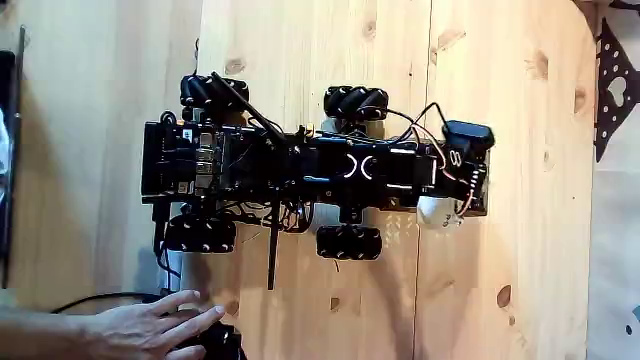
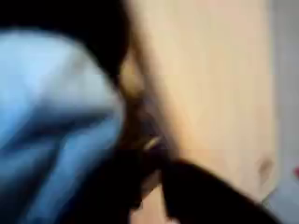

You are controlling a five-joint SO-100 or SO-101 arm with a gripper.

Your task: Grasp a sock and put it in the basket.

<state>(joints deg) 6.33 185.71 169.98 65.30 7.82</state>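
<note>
The sock (image 1: 434, 212) shows in the fixed view as a small whitish lump at the right end of the arm (image 1: 340, 165), tucked under the claw (image 1: 452, 208) and against its black parts, above the wooden tabletop (image 1: 520, 120); in the wrist view the sock (image 2: 51, 121) fills the left half as a pale, bluish-white soft mass, very close to the lens and badly blurred, with dark claw parts above and below it. The claw appears closed on the sock (the fabric sits right in the black fingers, though blur hides the exact contact). The arm lies stretched out to the right over a wheeled base (image 1: 190, 160); four black roller wheels stand at its sides, one of them (image 1: 355, 101) at the upper middle and another (image 1: 349, 241) at the lower middle. At the right edge of the fixed view lies a flat black sheet (image 1: 612, 85) with heart-shaped holes, well apart from the claw. At the lower left a person's hand (image 1: 150, 325) rests on the tabletop beside a dark object (image 1: 218, 345); what that object is cannot be told.
</note>
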